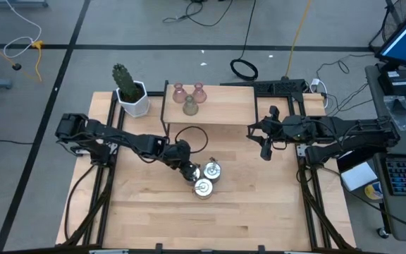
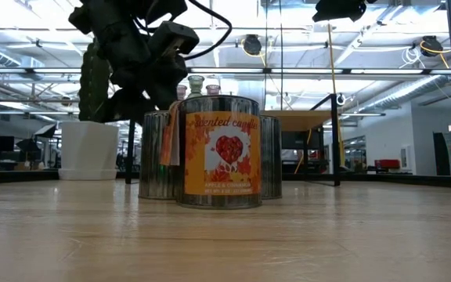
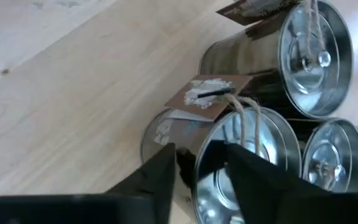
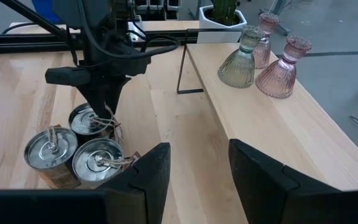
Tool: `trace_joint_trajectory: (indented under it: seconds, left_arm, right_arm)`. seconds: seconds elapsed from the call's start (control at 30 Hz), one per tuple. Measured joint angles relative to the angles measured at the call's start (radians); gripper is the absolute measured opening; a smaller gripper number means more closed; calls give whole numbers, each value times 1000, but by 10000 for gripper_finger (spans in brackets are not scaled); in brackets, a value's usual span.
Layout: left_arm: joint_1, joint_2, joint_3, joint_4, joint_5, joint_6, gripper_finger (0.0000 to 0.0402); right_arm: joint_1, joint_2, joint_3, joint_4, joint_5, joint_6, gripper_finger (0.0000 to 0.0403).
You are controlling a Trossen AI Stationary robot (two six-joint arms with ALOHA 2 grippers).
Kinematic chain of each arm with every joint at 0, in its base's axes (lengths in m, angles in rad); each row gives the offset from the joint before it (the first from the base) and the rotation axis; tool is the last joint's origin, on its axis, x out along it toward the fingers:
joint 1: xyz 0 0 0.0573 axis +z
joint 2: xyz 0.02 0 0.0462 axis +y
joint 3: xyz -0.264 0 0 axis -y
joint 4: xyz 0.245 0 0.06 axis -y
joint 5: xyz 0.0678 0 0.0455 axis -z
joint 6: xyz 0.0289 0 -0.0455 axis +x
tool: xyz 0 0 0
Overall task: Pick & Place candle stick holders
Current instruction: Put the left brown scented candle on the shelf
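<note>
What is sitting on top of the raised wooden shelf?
Three glass candle holders stand on the raised shelf: two pink ones and an olive-green one. Nothing is stacked on them; what lies under the shelf is hidden.

**Wooden table and raised shelf**

Three silvery tins (image 1: 204,179) are clustered, touching, on the light wooden table (image 1: 259,212). Two pink glass holders (image 4: 281,62) and an olive-green holder (image 4: 238,62) are carried on the raised shelf (image 1: 224,106), beside a white cactus pot (image 1: 134,99).
</note>
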Motion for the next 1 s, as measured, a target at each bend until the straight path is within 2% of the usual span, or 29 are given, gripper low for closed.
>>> trace_joint_trajectory:
  seconds: [0.23,0.3,0.7,1.0]
  left_arm:
    - [-2,3,1,-6,2,49,26]
    - [-3,3,1,-2,3,68,11]
    - [-9,-12,-2,-11,-11,104,4]
    - [-10,-118,-11,-124,-52,107,0]
  right_arm:
    - [0,0,0,0,0,-13,155]
    - [0,0,0,0,0,-19,155]
    - [0,0,0,0,0,-19,155]
    - [0,0,0,13,-20,0,155]
